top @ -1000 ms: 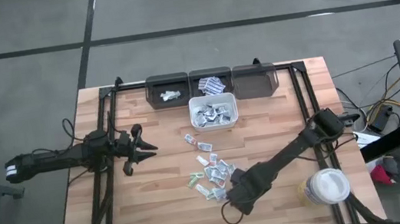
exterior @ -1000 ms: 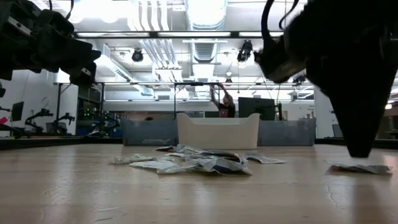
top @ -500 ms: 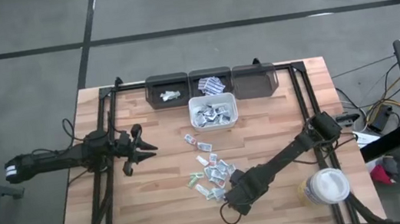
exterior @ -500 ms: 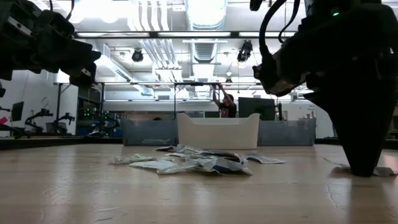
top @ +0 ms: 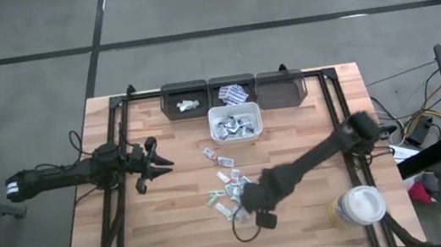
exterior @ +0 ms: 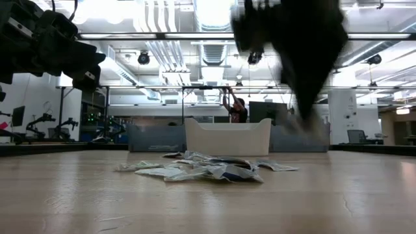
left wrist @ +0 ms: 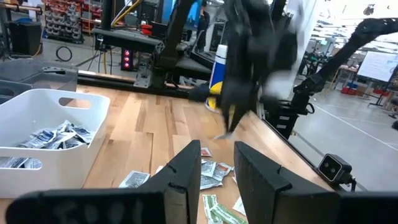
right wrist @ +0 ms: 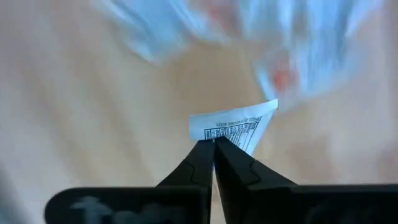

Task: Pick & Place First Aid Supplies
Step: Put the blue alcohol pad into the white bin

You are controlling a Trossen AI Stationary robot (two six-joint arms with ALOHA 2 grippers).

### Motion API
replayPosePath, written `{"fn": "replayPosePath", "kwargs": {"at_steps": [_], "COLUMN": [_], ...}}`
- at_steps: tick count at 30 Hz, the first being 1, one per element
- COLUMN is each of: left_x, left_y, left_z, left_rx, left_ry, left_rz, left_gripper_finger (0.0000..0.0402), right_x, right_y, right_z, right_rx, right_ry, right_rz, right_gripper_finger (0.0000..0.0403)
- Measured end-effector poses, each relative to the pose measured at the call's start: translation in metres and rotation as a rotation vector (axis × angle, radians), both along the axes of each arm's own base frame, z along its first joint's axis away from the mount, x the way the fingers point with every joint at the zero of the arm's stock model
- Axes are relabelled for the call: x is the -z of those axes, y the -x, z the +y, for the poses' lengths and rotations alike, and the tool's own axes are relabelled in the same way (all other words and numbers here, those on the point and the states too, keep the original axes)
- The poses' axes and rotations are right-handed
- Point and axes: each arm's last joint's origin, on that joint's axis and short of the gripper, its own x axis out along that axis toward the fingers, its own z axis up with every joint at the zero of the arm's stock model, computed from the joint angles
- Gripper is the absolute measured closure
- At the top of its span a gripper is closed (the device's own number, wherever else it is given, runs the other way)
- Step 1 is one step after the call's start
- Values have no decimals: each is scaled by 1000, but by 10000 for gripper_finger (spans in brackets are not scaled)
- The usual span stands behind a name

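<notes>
Right gripper [right wrist: 214, 146]: fingers pinched together on one white sachet [right wrist: 233, 126], above the near edge of the pile.
Left gripper [top: 160, 160]: fingers apart, empty, over the table's left side.
Sachets [top: 231, 187]: loose pile mid-table.
White bin [top: 236, 124]: just beyond the pile, holding more sachets.

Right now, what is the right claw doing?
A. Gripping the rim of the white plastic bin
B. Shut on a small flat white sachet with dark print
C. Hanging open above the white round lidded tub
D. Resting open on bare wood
B: in the right wrist view the right claw has its fingers pressed together on the edge of a small flat white sachet with dark print, with the wooden table blurred beyond it.
</notes>
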Motion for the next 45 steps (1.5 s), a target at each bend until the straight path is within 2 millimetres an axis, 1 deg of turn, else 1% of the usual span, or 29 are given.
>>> {"fn": "replayPosePath", "kwargs": {"at_steps": [3,5,7,10,12,15,18,20,22,26,29,32,38,41,45], "left_x": [0,0,0,0,0,-1,-1,-1,-1,-1,-1,-1,-1,-1,-1], "left_y": [0,0,0,0,0,0,0,0,0,0,0,0,0,0,0], "left_z": [0,0,0,0,0,0,0,0,0,0,0,0,0,0,0], "left_rx": [0,0,0,0,0,-12,-13,-14,-15,-15,-17,-18,-20,-20,-20], "left_ry": [0,0,0,0,0,-1,-2,-2,-1,16,41,64,89,96,97], "left_rz": [0,0,0,0,-5,-7,-8,-8,-7,-4,1,6,10,11,11], "left_gripper_finger": [307,307,307,307,307,307,307,307,307,307,307,307,307,307,307], "right_x": [-40,-60,-82,-117,-131,-141,-145,-139,-126,-95,-73,-49,-13,-5,-7], "right_y": [-7,-10,-14,-12,-10,-5,1,2,2,-3,-11,-18,-26,-32,-35], "right_z": [-13,-27,-47,-81,-103,-136,-171,-191,-208,-234,-248,-255,-260,-261,-262], "right_rx": [-214,-289,-302,-259,-209,-67,11,32,39,14,-20,-67,-229,-280,-305], "right_ry": [-51,-30,48,247,386,576,653,655,641,505,445,423,357,354,362], "right_rz": [-246,-371,-510,-671,-707,-684,-618,-549,-444,-316,-264,-198,-85,-60,-75], "right_gripper_finger": [394,394,394,394,394,394,394,394,394,394,394,394,394,392,370]}}
